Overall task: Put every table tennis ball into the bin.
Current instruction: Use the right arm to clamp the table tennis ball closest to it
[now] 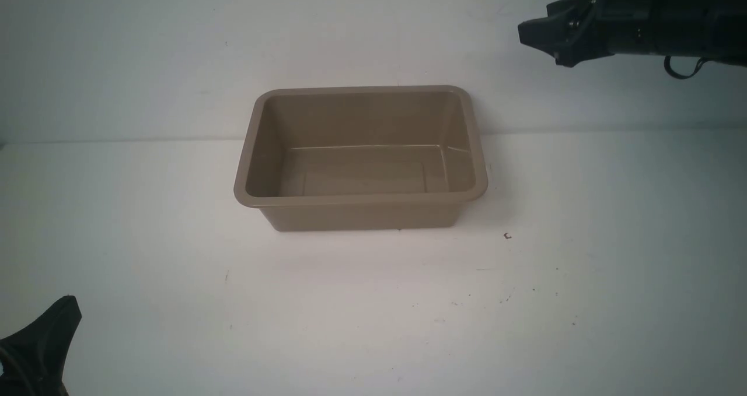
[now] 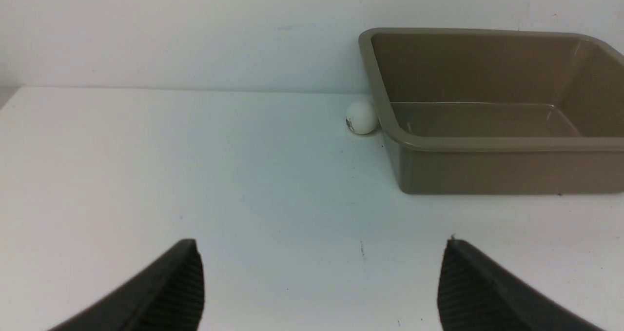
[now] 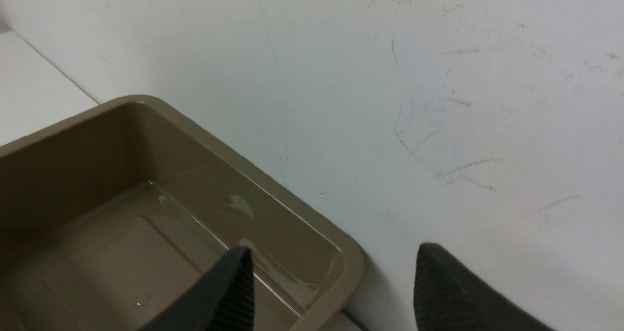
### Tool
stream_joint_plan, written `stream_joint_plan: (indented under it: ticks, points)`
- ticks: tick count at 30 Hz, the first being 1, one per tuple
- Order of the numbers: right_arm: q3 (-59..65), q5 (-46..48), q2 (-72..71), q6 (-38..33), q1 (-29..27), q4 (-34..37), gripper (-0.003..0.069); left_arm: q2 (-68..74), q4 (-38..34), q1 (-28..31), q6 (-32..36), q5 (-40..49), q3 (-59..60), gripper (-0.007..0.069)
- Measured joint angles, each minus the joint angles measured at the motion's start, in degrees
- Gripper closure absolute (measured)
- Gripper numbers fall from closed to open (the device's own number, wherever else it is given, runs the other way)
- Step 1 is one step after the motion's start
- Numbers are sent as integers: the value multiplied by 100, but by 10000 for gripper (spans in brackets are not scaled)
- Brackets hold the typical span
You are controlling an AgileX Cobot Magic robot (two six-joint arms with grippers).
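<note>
- Rectangular taupe-brown plastic bin (image 1: pixel 360 200) with rounded corners stands upright on the white table (image 1: pixel 373 314), near the white rear wall (image 1: pixel 175 46).
- Black left gripper (image 1: pixel 44 343): low, near-left corner, partly cut off.
- Black right gripper (image 1: pixel 545 37): raised far right, well apart from the bin.

- No text, brand, number or sign can be read anywhere.
- The table tennis ball (image 2: pixel 361 117) carries a small dark print toward 8 o'clock on its visible face, too blurred to read.

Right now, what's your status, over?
Left end effector open, empty. Right end effector open, empty. One ball beside bin, outside it. Nothing in way.
</note>
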Motion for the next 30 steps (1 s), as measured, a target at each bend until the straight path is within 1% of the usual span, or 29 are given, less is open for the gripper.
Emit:
stream_joint_plan:
  ticks: [13,18,21,23,24,27,30]
  points:
    - [0,0,-23,0,0,-1,250,0,0,0,0,0,0,41]
    - [4,-403,-374,-132,0,-97,250,0,0,0,0,0,0,41]
    - [4,-682,-705,-147,0,-341,250,0,0,0,0,0,0,41]
    - [4,-771,-849,-99,0,-444,250,0,0,0,0,0,0,41]
    - [4,-861,-1055,37,0,-511,250,0,0,0,0,0,0,41]
    - [4,-1083,-1353,350,0,-516,250,0,0,0,0,0,0,41]
    - [4,-1350,-1655,470,0,-517,250,0,0,0,0,0,0,41]
